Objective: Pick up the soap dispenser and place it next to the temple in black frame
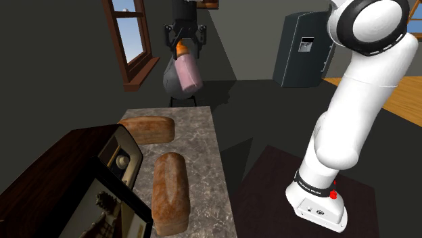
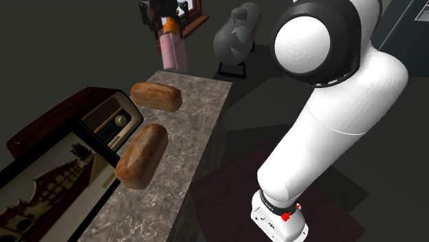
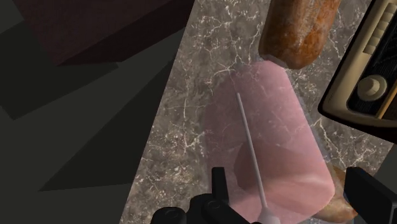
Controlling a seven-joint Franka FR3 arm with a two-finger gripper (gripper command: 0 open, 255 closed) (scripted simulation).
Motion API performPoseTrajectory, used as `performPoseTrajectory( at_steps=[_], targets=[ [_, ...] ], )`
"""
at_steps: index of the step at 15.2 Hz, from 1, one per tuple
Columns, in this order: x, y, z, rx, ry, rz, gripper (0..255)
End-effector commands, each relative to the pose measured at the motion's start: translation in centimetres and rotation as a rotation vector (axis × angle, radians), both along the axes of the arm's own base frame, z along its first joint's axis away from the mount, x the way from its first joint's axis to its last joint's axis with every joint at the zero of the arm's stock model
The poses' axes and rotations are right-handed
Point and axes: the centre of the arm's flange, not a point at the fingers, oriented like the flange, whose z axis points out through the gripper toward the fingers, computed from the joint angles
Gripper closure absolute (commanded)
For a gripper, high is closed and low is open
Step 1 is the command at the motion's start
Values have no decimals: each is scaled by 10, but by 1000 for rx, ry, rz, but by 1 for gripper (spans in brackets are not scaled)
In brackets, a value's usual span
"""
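Gripper (image 1: 183, 37) fingers clamped on the pink soap dispenser (image 1: 189, 70), held tilted in the air at top centre of shoulder view. Risk: held by its top, it could slip or clip a bread loaf (image 1: 170, 191) or the radio (image 1: 122, 158) en route to the black-framed temple picture (image 1: 101, 213), lower left

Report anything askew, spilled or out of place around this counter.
The pink soap dispenser hangs tilted from the gripper, clasped near its orange top, in the air over the counter. Two bread loaves lie bare on the counter, odd company for soap. Nothing looks spilled or broken.
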Motion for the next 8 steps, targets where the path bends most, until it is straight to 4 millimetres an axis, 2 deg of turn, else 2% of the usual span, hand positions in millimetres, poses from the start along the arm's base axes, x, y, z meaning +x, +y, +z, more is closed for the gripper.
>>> performPoseTrajectory(
  at_steps=[1, 8],
  targets=[
    [-21, 17, 2, -1, 0, -1, 255],
    [-89, 81, 2, -1, 0, -1, 255]
  ],
)
